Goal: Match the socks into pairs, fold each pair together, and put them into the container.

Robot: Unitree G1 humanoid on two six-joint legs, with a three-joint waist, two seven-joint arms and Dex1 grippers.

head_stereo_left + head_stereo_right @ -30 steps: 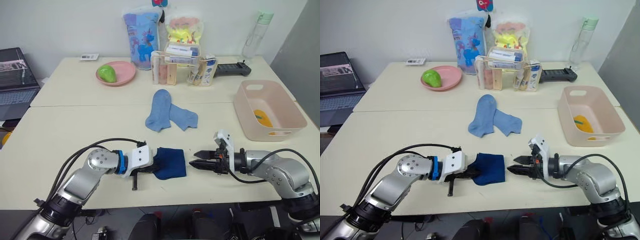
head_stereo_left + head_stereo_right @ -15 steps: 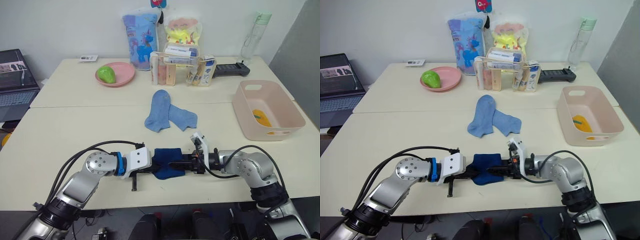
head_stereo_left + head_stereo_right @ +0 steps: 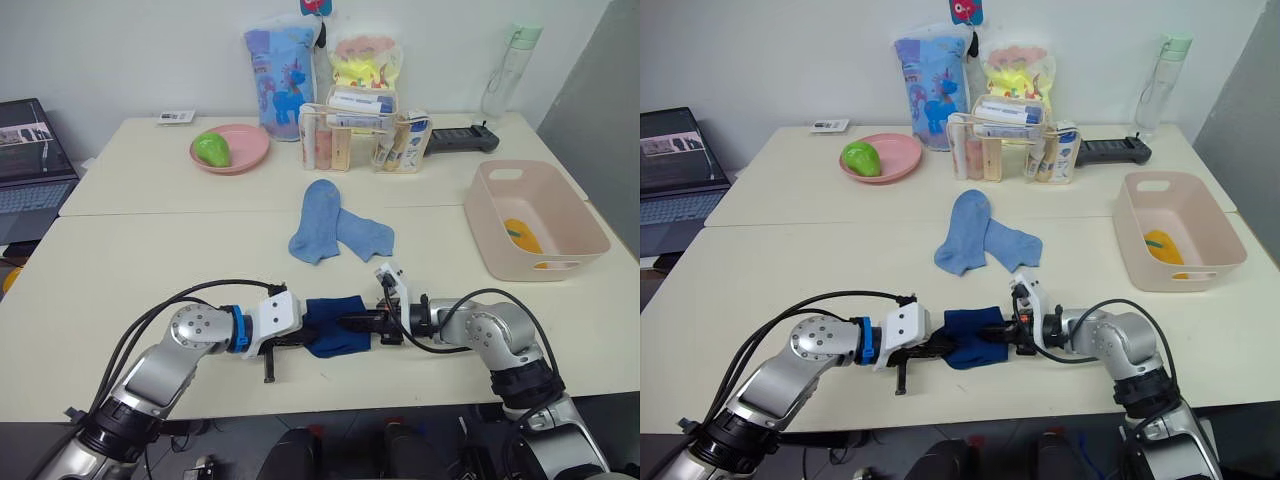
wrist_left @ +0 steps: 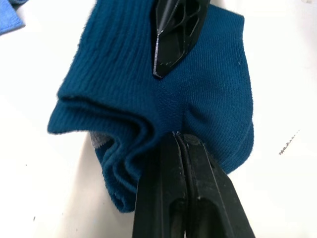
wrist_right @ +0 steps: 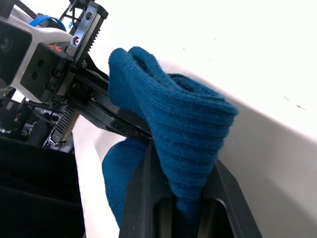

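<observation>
A folded pair of dark navy socks (image 3: 333,324) lies near the table's front edge, bunched up between both grippers. My left gripper (image 4: 179,144) is shut on the pair's left edge. My right gripper (image 5: 182,201) comes from the right and is shut on a raised fold of the same navy socks. Two light blue socks (image 3: 337,231) lie overlapping in the middle of the table, behind the grippers. The pale pink container (image 3: 577,217) stands at the right, with a mustard yellow sock (image 3: 525,238) inside it.
A round pink plate (image 3: 243,150) with a green fruit sits at the back left. A clear organiser of tubes (image 3: 360,140), two printed bags, a bottle (image 3: 505,70) and a black device (image 3: 460,140) line the back. A laptop (image 3: 30,165) is at far left.
My right gripper has moved left to the navy socks and shut on their right edge, which is now bunched and lifted. The left gripper has held its place on the socks.
</observation>
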